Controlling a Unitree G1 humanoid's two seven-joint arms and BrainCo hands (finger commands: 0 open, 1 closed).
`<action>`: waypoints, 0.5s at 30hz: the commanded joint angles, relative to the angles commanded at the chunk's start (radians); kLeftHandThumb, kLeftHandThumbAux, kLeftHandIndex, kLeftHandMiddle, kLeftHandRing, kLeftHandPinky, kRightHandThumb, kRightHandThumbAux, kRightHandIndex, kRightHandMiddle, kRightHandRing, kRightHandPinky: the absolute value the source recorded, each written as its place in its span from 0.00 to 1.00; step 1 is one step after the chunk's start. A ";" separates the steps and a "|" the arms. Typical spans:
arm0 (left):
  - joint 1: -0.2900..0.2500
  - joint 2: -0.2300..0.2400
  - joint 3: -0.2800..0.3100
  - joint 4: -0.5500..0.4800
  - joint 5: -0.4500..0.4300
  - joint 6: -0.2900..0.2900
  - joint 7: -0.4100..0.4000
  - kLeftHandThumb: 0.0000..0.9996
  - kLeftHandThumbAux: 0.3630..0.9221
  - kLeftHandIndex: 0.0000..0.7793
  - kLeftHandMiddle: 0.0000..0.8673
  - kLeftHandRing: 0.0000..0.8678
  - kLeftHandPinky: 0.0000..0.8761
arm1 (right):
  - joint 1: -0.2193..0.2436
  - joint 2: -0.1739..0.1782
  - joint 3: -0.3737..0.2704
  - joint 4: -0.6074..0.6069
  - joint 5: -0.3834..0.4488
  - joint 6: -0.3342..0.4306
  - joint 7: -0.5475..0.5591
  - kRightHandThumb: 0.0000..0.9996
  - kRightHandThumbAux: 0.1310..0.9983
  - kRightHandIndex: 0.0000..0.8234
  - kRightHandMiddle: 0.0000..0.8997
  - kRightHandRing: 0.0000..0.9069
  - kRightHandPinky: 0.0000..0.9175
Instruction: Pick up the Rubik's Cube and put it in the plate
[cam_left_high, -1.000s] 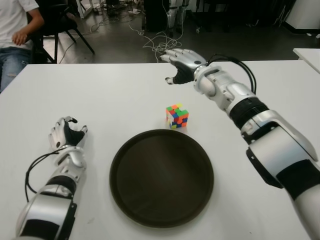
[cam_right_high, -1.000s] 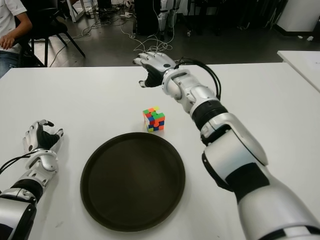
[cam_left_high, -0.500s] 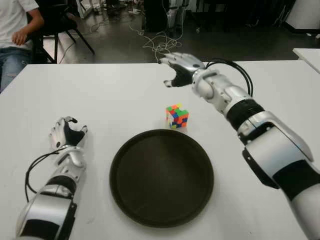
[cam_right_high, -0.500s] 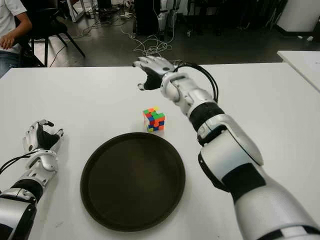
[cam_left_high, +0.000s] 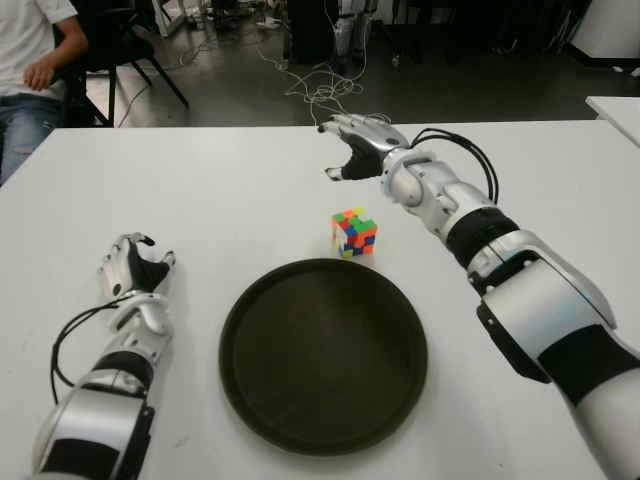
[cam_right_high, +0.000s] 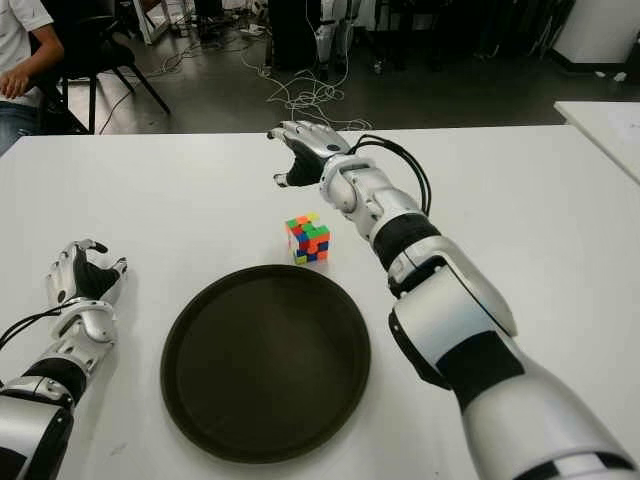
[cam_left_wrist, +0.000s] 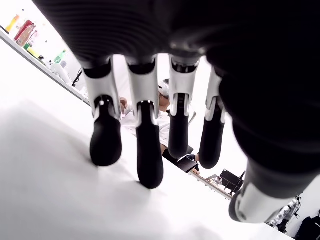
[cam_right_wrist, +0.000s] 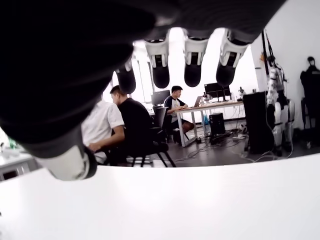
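We see one Rubik's Cube (cam_left_high: 354, 232) on the white table (cam_left_high: 250, 190), standing just beyond the far rim of the one dark round plate (cam_left_high: 323, 355), apart from it or barely so. Nothing lies between cube and plate, and the plate holds nothing.

Our right hand (cam_left_high: 355, 146) is held above the table past the cube, toward the far edge, with open table between it and the cube. Its fingers (cam_right_wrist: 192, 67) are loosely extended and spread, closed on nothing. A black cable loops along the right forearm (cam_left_high: 455, 205).

Our left hand (cam_left_high: 135, 270) shows to the left of the plate, well apart from it. Its own wrist view shows four dark-tipped fingers (cam_left_wrist: 147, 150) hanging relaxed over the bare table, gripping nothing.

Beyond the table's far left corner one person (cam_left_high: 30, 70) sits on a chair, and a tangle of cables (cam_left_high: 320, 85) lies on the dark floor. A second white table's corner (cam_left_high: 615, 108) shows at far right. The right wrist view shows three seated people at desks in the background.
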 joint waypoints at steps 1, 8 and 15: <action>0.000 0.000 0.000 0.000 0.000 0.000 0.000 0.69 0.63 0.52 0.32 0.34 0.37 | 0.005 0.003 0.000 0.006 0.001 0.001 -0.004 0.40 0.54 0.00 0.00 0.00 0.05; 0.000 0.003 0.002 0.001 0.002 0.001 -0.004 0.69 0.63 0.52 0.31 0.32 0.34 | 0.014 0.010 -0.005 0.015 0.011 0.008 -0.004 0.29 0.53 0.00 0.00 0.00 0.05; 0.002 0.007 0.002 0.004 0.002 -0.005 -0.010 0.70 0.63 0.52 0.32 0.33 0.35 | 0.026 0.022 0.005 0.036 0.000 0.036 -0.021 0.24 0.58 0.00 0.00 0.00 0.01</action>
